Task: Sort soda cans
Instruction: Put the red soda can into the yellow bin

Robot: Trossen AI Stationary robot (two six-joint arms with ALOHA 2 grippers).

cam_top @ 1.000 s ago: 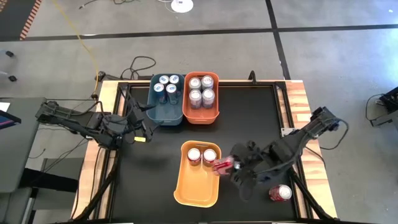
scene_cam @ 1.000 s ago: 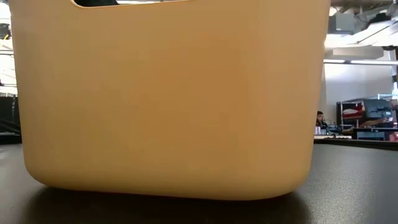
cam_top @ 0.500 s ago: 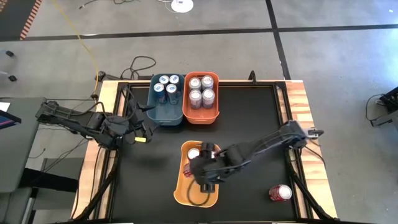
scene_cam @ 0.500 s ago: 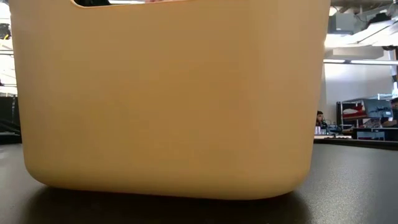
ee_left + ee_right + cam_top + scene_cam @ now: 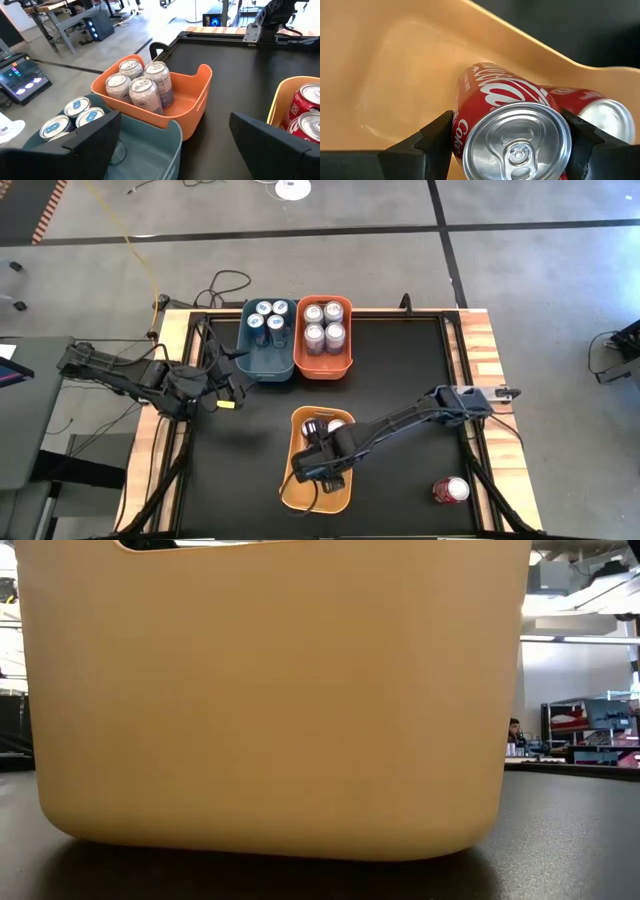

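Now the right pincer [image 5: 512, 145] reaches into the yellow bin [image 5: 290, 490], pinching a red Coca-Cola can [image 5: 510, 125] beside another red can [image 5: 600, 112]. One red can [image 5: 450, 490] lies on the black surface [image 5: 400, 370]. Left pincer [image 5: 175, 145] waits spread near the blue bin [image 5: 262, 358] of blue cans [image 5: 269, 315]

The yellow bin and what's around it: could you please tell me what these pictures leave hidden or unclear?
- Low view: the yellow bin's wall fills the picture, hiding both arms and every can.
- High view: the right tool and its arm cover part of the bin's inside, so the red cans there cannot be counted.
- Right wrist view: the held red can hides the bin floor behind it.
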